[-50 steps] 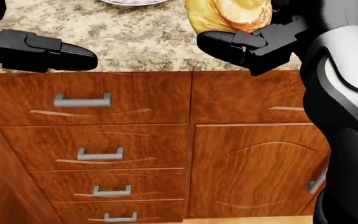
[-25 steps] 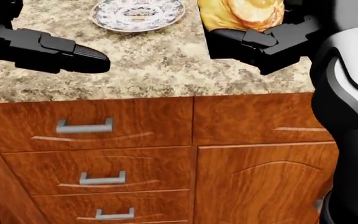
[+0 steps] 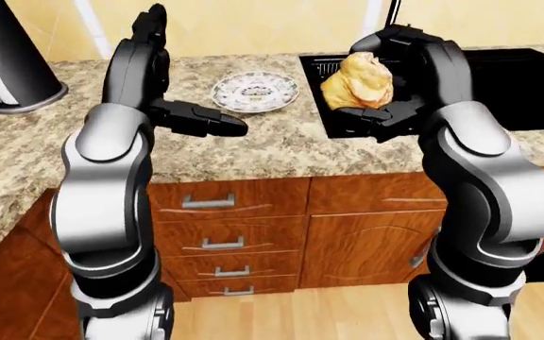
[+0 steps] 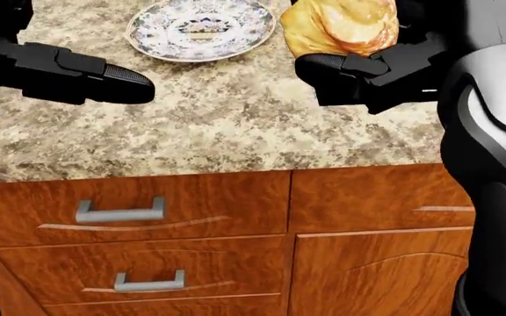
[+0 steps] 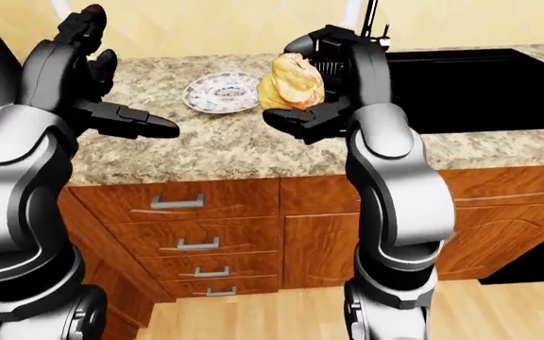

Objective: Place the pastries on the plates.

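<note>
A golden pastry (image 4: 343, 25) is held in my right hand (image 4: 367, 69), whose black fingers close under and round it; it hangs above the granite counter (image 4: 218, 125). It also shows in the left-eye view (image 3: 357, 81). A patterned plate (image 4: 200, 27) lies on the counter, left of the pastry, and is empty. My left hand (image 4: 95, 76) hovers over the counter left of the plate, fingers stretched out flat and empty.
A black sink (image 3: 527, 85) is set in the counter right of the pastry, with a faucet (image 5: 371, 18) behind it. A grey-and-black appliance base (image 3: 12, 64) stands at the counter's far left. Wooden drawers (image 4: 121, 214) and a cabinet door are below.
My body has moved forward: counter and plate slid down the head view and more of the plate shows. My right hand still holds the pastry, about level with the plate.
</note>
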### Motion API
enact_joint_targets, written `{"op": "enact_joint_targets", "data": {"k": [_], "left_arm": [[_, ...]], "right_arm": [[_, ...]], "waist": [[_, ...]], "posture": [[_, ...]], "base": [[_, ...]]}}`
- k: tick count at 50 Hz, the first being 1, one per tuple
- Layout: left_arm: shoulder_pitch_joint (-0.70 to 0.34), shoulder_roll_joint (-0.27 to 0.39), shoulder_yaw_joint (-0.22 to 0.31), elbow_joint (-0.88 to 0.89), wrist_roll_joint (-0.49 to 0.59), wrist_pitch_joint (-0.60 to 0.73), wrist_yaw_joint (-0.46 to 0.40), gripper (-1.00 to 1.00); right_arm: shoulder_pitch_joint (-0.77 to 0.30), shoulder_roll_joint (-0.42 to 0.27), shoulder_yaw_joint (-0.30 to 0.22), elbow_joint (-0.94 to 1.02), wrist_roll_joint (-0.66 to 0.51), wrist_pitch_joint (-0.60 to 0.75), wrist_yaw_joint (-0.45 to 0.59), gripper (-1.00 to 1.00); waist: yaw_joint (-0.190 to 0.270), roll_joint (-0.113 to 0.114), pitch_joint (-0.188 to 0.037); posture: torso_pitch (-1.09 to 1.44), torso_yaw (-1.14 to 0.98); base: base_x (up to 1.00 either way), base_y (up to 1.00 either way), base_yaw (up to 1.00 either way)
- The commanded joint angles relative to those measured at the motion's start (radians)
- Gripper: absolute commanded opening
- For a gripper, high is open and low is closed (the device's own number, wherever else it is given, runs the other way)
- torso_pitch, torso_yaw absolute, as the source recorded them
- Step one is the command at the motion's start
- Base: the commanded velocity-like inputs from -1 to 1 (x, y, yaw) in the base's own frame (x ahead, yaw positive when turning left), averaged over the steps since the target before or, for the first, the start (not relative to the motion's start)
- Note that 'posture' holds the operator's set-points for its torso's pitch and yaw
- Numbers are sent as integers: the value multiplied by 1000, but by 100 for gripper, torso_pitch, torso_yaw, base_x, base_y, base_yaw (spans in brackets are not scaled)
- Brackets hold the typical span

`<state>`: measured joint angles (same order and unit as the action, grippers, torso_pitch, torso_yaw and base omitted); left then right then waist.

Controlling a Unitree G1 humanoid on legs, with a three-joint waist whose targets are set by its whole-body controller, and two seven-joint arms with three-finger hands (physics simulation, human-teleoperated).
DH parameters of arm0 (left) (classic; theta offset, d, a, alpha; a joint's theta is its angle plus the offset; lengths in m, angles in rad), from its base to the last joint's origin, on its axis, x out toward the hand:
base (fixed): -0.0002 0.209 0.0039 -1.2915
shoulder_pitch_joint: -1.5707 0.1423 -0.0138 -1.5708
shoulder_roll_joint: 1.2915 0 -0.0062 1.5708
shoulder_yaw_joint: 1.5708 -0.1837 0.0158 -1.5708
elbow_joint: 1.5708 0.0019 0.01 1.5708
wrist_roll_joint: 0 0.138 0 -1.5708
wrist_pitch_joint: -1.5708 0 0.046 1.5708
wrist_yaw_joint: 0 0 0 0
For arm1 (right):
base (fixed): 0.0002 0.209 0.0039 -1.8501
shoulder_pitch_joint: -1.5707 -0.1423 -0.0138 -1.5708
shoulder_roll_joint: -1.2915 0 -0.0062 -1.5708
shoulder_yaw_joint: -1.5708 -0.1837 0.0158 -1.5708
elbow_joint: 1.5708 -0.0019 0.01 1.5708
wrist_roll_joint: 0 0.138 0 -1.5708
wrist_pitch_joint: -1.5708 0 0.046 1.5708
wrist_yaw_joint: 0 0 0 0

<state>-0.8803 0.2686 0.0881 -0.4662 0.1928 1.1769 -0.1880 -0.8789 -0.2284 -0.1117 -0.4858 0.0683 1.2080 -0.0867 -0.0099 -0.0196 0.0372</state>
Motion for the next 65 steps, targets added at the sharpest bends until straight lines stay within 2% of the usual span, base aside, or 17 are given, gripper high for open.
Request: {"op": "enact_joint_targets", "data": {"k": [1,5,7,8,10,17,21,22,24,30,34,44,47,48,53,58,65], "left_arm": [[-35,15,23,-32,18,-39,16,100],[-39,20,26,-29,16,-36,15,100],[-40,20,26,-29,15,-36,15,100],[-39,20,24,-25,15,-39,16,100],[-41,20,24,-22,15,-41,18,100],[-37,15,20,-17,16,-47,21,100],[-30,17,23,-32,17,-38,15,100],[-28,19,23,-37,18,-34,14,100],[-26,19,20,-44,18,-30,11,100],[-21,19,18,-55,21,-22,6,100],[-18,18,17,-59,24,-19,4,100],[-21,16,16,-45,32,-28,-1,100],[-22,14,18,-44,31,-31,-2,100],[-22,16,17,-44,32,-31,-3,100],[-25,13,17,-36,31,-36,-2,100],[-22,14,16,-40,32,-36,-4,100],[-21,15,16,-50,36,-27,-8,100]], "right_arm": [[-46,-1,1,-43,3,-51,11,-100],[-5,14,15,-63,-8,-74,18,-100],[-4,18,13,-62,-11,-75,20,-100],[-9,16,16,-52,-16,-84,24,-100],[-50,13,3,-43,-14,-54,26,-100],[-10,20,7,-53,-22,-83,29,-100],[-18,22,4,-52,-22,-75,30,-100],[-8,25,6,-55,-23,-83,29,-100],[-5,25,7,-56,-23,-85,30,-100],[-41,23,-8,-58,-12,-48,26,-100],[7,29,3,-67,-12,-87,23,-100],[-46,28,-24,-47,17,-51,3,-100],[-53,26,-24,-40,30,-54,-7,-100],[-54,27,-25,-39,35,-54,-11,-100],[-59,21,-20,-35,50,-57,-22,-100],[-50,16,-20,-37,60,-61,-29,-100],[-44,12,-20,-44,66,-62,-36,-100]], "waist": [[8,-4,-28],[3,54,-19],[2,133,-39],[2,82,-34],[3,88,-32],[2,23,-25],[8,-63,-35],[2,-15,-25],[6,-38,-34],[10,17,-18],[-6,107,-42],[17,17,11],[35,-46,-3],[31,-7,12],[24,7,-23],[12,43,-9],[10,44,-14]], "posture": [[0,0],[0,0],[0,0],[0,0],[0,0],[0,0],[0,0],[0,0],[0,0],[0,0],[0,0],[0,0],[0,0],[0,0],[0,0],[0,0],[0,0]], "base": [[0,20,0],[0,21,0],[0,22,0],[0,21,0],[0,20,0],[0,21,0],[0,21,0],[0,21,0],[0,21,0],[0,19,0],[0,14,0],[0,7,0],[1,0,0],[0,0,0],[3,0,0],[12,0,0],[15,0,0]]}}
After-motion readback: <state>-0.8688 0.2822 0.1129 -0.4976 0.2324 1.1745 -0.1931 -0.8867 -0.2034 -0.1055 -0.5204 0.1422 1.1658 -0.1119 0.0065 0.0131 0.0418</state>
